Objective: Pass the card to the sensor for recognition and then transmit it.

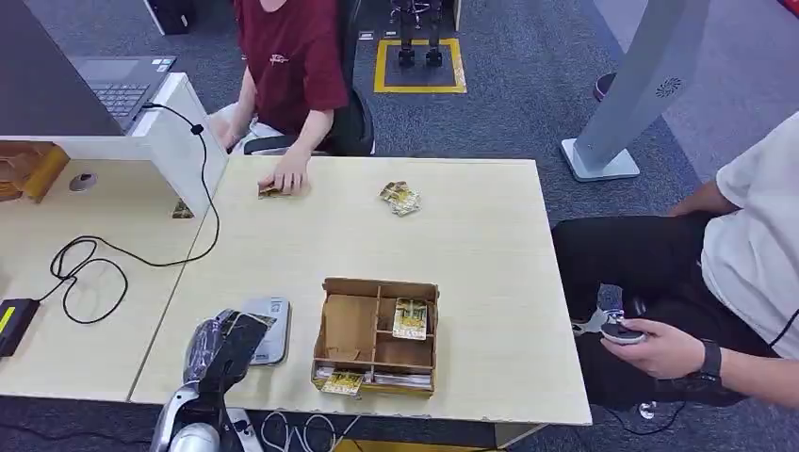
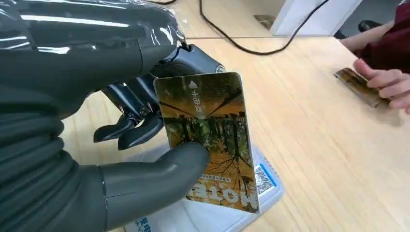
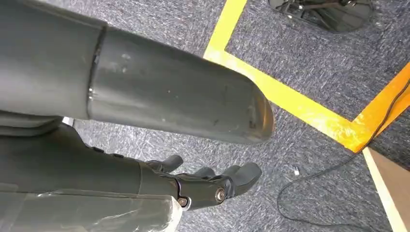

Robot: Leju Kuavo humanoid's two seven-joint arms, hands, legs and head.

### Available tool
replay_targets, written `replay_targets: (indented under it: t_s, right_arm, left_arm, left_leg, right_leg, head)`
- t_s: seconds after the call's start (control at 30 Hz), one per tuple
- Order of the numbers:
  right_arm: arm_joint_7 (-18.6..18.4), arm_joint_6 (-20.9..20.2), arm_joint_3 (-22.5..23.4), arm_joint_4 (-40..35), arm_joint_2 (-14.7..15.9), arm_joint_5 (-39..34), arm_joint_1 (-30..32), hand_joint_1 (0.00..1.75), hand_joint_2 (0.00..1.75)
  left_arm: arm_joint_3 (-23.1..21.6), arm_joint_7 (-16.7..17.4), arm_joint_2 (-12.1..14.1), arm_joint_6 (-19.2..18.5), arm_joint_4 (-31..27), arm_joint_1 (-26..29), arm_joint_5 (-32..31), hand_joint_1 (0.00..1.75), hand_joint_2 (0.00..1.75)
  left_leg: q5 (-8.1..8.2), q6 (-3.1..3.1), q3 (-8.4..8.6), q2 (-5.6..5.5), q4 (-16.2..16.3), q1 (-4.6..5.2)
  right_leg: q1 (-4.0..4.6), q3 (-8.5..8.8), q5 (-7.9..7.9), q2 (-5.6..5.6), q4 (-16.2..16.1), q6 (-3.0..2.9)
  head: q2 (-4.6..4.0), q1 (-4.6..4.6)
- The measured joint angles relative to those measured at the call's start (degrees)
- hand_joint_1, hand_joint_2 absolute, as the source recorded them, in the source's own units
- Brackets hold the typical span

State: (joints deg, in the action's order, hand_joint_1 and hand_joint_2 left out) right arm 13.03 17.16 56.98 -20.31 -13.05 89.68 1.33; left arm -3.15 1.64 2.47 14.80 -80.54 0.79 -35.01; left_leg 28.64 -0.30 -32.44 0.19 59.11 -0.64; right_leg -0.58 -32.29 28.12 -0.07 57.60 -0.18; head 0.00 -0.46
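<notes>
The card (image 2: 208, 140) is pinched between the thumb and fingers of the left hand (image 2: 145, 121), just above the grey sensor (image 1: 269, 330), which lies on the worktop (image 1: 471, 245) just beside the wooden box (image 1: 377, 334). The right hand (image 3: 203, 186) hangs over the carpet, fingers loosely apart, holding nothing.

Card (image 2: 208, 140) in the dark grey left hand (image 2: 121, 145): orange-brown with dark trees, white arrow, pale lettering. Reader (image 1: 267, 330) under the card: light grey, blue-white sticker, maybe a code. Box (image 1: 377, 336) beside the reader: brown. Table (image 1: 471, 245): pale wood grain.
</notes>
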Motion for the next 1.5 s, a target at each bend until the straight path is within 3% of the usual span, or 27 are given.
replay_targets:
  t_s: [0.33,0.8,1.1,1.3,1.5]
  right_arm:
    - [0.0,0.5,-0.4,0.5,0.0,0.0,-0.1,0.0,0.0]
    - [-0.6,0.9,-2.4,1.7,0.0,0.0,-0.6,0.0,0.0]
    - [-1.2,0.9,-3.1,2.1,0.0,0.0,-1.0,0.0,0.0]
    - [-1.5,1.2,-3.5,2.2,0.0,0.0,-0.9,0.0,0.0]
    - [-1.6,1.5,-3.8,2.1,0.0,0.0,-0.6,0.0,0.0]
  left_arm:
    - [0.0,0.7,-0.2,0.3,2.1,-0.8,-1.7,1.75,1.75]
    - [-0.4,5.9,-1.2,1.9,10.3,-4.2,-16.3,1.75,1.75]
    - [-0.7,7.0,-2.2,2.8,14.6,-6.1,-20.5,1.75,1.75]
    - [-0.6,3.9,-2.5,2.3,14.9,-5.9,-17.3,1.75,1.75]
    - [-0.3,-2.7,-2.6,-2.9,8.8,-3.5,-2.1,1.75,1.75]
  left_leg:
    - [0.0,0.0,0.01,0.0,0.0,0.0]
    - [0.0,0.0,0.17,-0.01,0.0,0.01]
    - [0.01,0.02,0.57,-0.08,0.0,0.01]
    - [-0.01,0.01,0.7,-0.11,0.0,0.01]
    - [-0.02,0.01,0.7,-0.12,0.0,0.01]
  right_leg:
    - [0.0,0.03,0.0,0.0,0.0,0.0]
    - [0.0,0.18,0.0,-0.02,0.0,0.0]
    - [-0.01,0.67,0.03,-0.15,0.0,0.02]
    - [-0.01,0.8,0.02,-0.16,0.0,0.02]
    - [0.0,0.77,0.02,-0.16,0.0,0.02]
  head:
    - [0.0,0.0]
    - [0.0,0.02]
    - [0.0,0.0]
    - [0.0,0.02]
    - [0.0,0.02]
